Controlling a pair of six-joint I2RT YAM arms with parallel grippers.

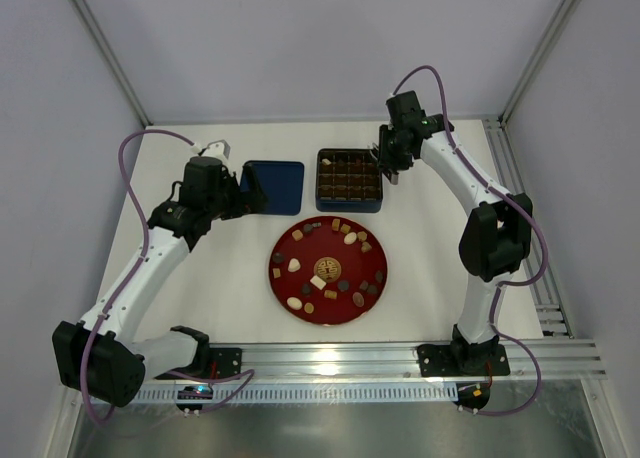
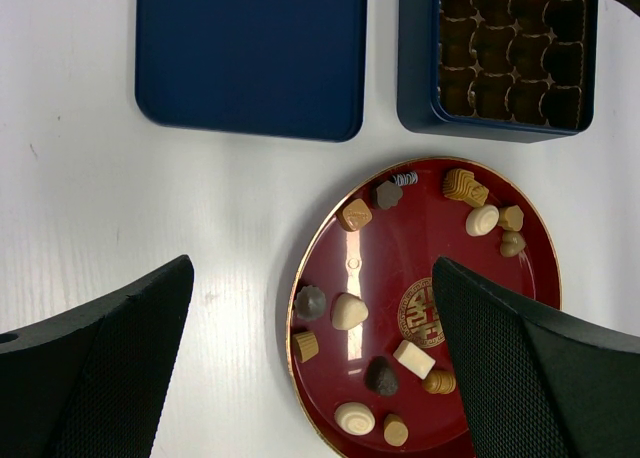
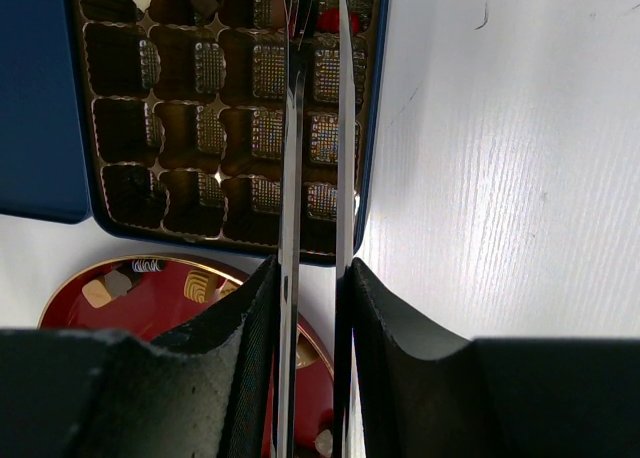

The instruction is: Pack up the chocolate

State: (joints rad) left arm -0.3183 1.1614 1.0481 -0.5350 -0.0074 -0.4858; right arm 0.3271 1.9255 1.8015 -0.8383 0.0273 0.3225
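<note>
On the white worktop (image 1: 230, 298), seen from above, lie one round red plate (image 1: 312, 250), one square blue tin (image 1: 349, 205) with a gridded insert, and one flat blue lid (image 1: 280, 186) just left of the tin. The chocolate pieces (image 1: 294, 265) are scattered over the plate, some twenty of them, too small here for a sure count. Two arms reach in. The left claw (image 1: 243, 193) hangs at the lid's left edge, and the right claw (image 1: 386, 166) is over the tin's right side. How either claw is set cannot be read from this height.

The left wrist view settles it for one of them: the left claw's two fingers (image 2: 100, 368) are spread wide, high above the plate. Sixteen pieces can be counted on the uncovered part of the plate, in cream, tan and dark brown; the right-hand finger hides the rest. Lid and tin lie beyond, side by side but apart.

Only the right wrist view shows that the right claw carries two long thin metal blades (image 3: 292, 178), reaching over the tin's right-hand column of cells. The blades run close together with a slim gap between them; whether their tips pinch anything I cannot tell. At least four pieces appear to sit in cells at the tin's far edge, one cream-white, one dark, one reddish-brown and one red.
</note>
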